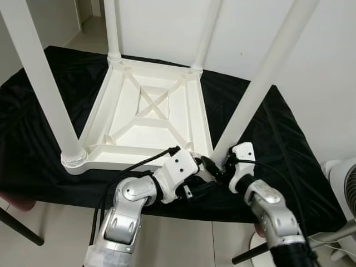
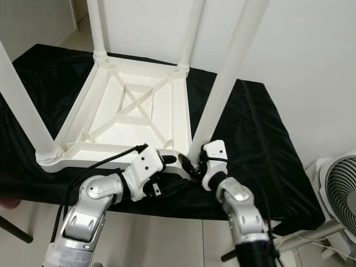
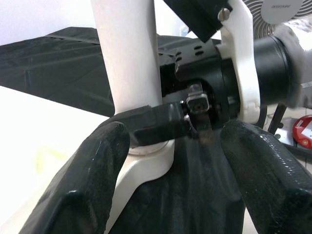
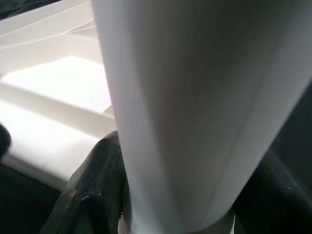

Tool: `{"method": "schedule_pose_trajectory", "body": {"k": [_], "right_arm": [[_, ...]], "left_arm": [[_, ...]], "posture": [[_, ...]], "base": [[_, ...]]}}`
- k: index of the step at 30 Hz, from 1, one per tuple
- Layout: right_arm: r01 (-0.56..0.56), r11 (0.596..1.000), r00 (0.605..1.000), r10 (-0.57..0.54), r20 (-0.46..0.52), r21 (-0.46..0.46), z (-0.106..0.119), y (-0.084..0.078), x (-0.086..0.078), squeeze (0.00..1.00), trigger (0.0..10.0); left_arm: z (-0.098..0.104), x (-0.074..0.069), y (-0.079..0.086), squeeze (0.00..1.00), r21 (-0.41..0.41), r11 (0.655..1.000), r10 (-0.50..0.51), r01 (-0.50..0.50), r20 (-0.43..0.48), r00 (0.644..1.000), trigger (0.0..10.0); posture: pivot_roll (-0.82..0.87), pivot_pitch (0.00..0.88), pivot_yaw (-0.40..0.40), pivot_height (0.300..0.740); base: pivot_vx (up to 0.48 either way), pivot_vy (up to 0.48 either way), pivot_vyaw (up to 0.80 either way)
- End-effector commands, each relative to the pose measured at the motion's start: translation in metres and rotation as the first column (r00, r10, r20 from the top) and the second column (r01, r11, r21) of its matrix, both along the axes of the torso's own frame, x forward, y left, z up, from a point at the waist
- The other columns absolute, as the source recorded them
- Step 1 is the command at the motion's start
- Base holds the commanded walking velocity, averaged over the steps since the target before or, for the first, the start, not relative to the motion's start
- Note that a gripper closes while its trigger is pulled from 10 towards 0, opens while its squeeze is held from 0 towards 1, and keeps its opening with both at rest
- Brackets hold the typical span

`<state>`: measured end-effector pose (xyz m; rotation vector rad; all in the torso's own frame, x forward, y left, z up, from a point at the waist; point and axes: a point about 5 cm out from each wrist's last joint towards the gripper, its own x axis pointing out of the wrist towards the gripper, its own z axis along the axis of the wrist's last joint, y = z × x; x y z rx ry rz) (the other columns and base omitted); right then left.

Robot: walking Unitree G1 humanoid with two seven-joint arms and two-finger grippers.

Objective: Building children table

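A white children's table (image 1: 150,114) lies upside down on a bench (image 1: 33,105) draped in black cloth, its four legs pointing up. Two far legs (image 1: 111,28) stand at the corners by the wall, one near leg (image 1: 41,83) at the robot's left, and the near right leg (image 1: 261,83) rises slanting from the corner closest to the arms.

Both tools work at the base of that near right leg. The right tool (image 4: 161,195) is clamped around the leg just above its socket, a black finger (image 4: 92,190) showing on each side of the white tube in the right wrist view. The left tool (image 3: 170,161) sits just beside the same corner with its fingers (image 3: 83,185) apart, the leg's base and the right wrist housing between and beyond them. The two tools are crowded together, close to touching.

A black cable (image 1: 128,169) loops over the left wrist. A white fan (image 2: 339,194) stands on the floor at the right, near the bench's end.
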<state>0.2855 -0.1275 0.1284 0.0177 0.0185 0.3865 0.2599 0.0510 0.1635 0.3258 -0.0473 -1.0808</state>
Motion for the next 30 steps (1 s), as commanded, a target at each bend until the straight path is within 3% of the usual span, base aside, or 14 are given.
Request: {"method": "schedule_pose_trajectory", "body": {"k": [1, 4, 7, 8, 12, 13, 19, 20, 21, 23, 30], "right_arm": [[0.05, 0.999, 0.997, -0.051, -0.053, -0.015, -0.009, -0.002, -0.001, 0.0, 10.0], [0.129, 0.992, 0.991, -0.128, -0.042, 0.013, -0.008, -0.002, -0.002, 0.0, 10.0], [0.423, 0.906, 0.906, -0.422, -0.03, 0.025, -0.008, -0.011, -0.006, 0.0, 10.0], [0.454, 0.891, 0.891, -0.453, -0.028, 0.02, -0.008, -0.011, -0.008, 0.0, 10.0], [0.444, 0.896, 0.896, -0.443, -0.014, 0.016, -0.006, -0.008, -0.009, 0.0, 10.0], [0.423, 0.906, 0.906, -0.423, 0.003, 0.036, -0.002, -0.008, -0.01, 1.0, 10.0], [0.399, 0.916, 0.916, -0.4, 0.028, 0.039, 0.006, -0.009, -0.01, 1.0, 10.0], [0.386, 0.922, 0.922, -0.387, 0.027, 0.035, 0.007, -0.01, -0.01, 0.68, 10.0], [0.288, 0.957, 0.957, -0.289, 0.029, 0.036, 0.008, -0.009, -0.007, 0.0, 10.0], [0.288, 0.957, 0.957, -0.289, 0.029, 0.036, 0.008, -0.009, -0.007, 0.0, 10.0], [0.104, 0.995, 0.994, -0.104, 0.041, -0.003, 0.008, -0.013, -0.002, 0.0, 10.0]], "left_arm": [[0.002, 0.007, 0.004, 0.0, -0.05, 0.986, 0.161, -0.159, 0.037, 0.986, 10.0], [0.004, 0.008, 0.006, 0.0, -0.056, 0.986, 0.161, -0.159, 0.042, 0.986, 10.0], [0.006, 0.01, 0.01, 0.0, -0.058, 0.984, 0.171, -0.169, 0.049, 0.984, 10.0], [0.006, 0.011, 0.01, 0.0, -0.06, 0.984, 0.173, -0.17, 0.046, 0.984, 10.0], [0.005, 0.011, 0.01, 0.0, -0.061, 0.983, 0.173, -0.171, 0.044, 0.984, 10.0], [0.005, 0.011, 0.009, 0.0, -0.061, 0.984, 0.171, -0.168, 0.045, 0.984, 10.0], [0.005, 0.012, 0.008, 0.0, -0.062, 0.984, 0.17, -0.167, 0.047, 0.984, 10.0], [0.005, 0.012, 0.008, 0.0, -0.061, 0.984, 0.171, -0.168, 0.047, 0.984, 10.0], [0.005, 0.011, 0.009, 0.0, -0.06, 0.984, 0.173, -0.17, 0.047, 0.984, 10.0], [0.005, 0.011, 0.009, 0.0, -0.06, 0.984, 0.173, -0.17, 0.047, 0.984, 10.0], [0.003, 0.006, 0.007, 0.0, -0.067, 0.988, 0.142, -0.139, 0.031, 0.989, 10.0]], "posture": [[-0.03, 0.06, -0.119, 0.74], [-0.03, 0.059, -0.121, 0.74], [-0.03, 0.058, -0.122, 0.74], [-0.03, 0.058, -0.122, 0.74], [-0.04, 0.057, -0.12, 0.74], [-0.05, 0.059, -0.121, 0.74], [-0.04, 0.059, -0.123, 0.74], [-0.04, 0.063, -0.125, 0.74], [-0.04, 0.061, -0.124, 0.74], [-0.04, 0.061, -0.124, 0.74], [-0.04, 0.062, -0.127, 0.74]], "base": [[0.0, 0.0, 0.0], [0.0, 0.0, 0.0], [0.0, 0.0, 0.0], [0.0, 0.0, 0.0], [0.0, 0.0, 0.0], [0.0, 0.0, 0.0], [0.0, 0.0, 0.0], [0.0, 0.0, 0.0], [0.0, 0.0, 0.0], [0.0, 0.0, 0.0], [0.0, 0.0, 0.0]]}}
